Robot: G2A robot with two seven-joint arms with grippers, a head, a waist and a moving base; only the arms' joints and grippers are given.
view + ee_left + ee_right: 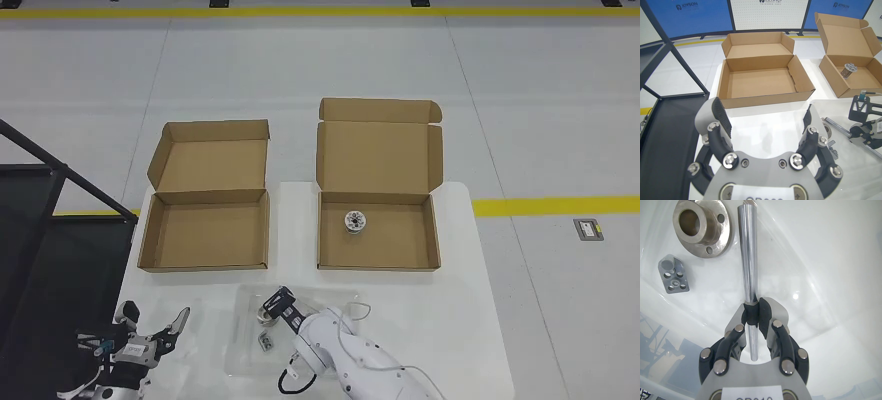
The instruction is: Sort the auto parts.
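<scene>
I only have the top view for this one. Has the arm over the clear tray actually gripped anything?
Observer: Yes. The right gripper is shut on a steel rod, gripped nearer one end.
Operator: Anything else beside it?
Observer: A round flange and a small holed bracket lie beside the rod, clear of the gripper.
Operator: And the part in the box?
Observer: The left wrist view shows a flanged head on a short dark body.
</scene>
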